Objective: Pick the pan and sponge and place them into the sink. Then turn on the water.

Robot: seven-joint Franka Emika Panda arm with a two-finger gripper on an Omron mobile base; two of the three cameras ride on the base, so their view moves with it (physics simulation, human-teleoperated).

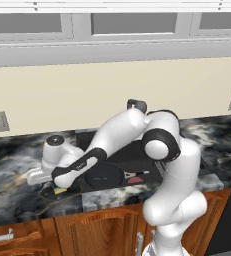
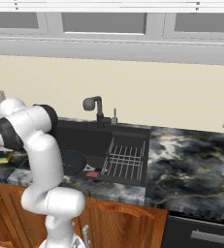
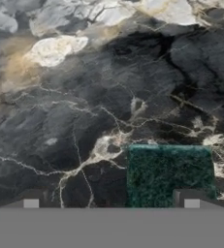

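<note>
On the marble tabletop (image 1: 17, 170) left of the sink (image 1: 137, 155), the arm reaches low and the hand (image 3: 111, 201) hangs just above the sponge (image 3: 170, 174), its two fingers spread wide and holding nothing. Seen from the hand, the green scrub top lies off to the right between the tips, with the right finger (image 3: 191, 199) over the sponge's near edge and the left finger (image 3: 31, 201) over bare stone. From the left of the base a sliver of the sponge's yellow side shows just under the wrist, close to the sink's front left corner. To do this pick well, the hand should probably shift toward the sponge until the block sits midway between the fingers, then come straight down so both fingers clear its sides before they close; closing from this offset could push the sponge aside or catch only its edge. A light squeeze should do, as a sponge likely gives under pressure. Further right, the pan (image 1: 104, 175) already lies flat in the sink, next to a red drain piece (image 1: 134, 179), so a drop spot beside it looks open. The dish rack (image 2: 125, 160) fills the right part of the basin, and the faucet (image 2: 95, 107) at the back shows no stream, so the water is not yet on.
</note>
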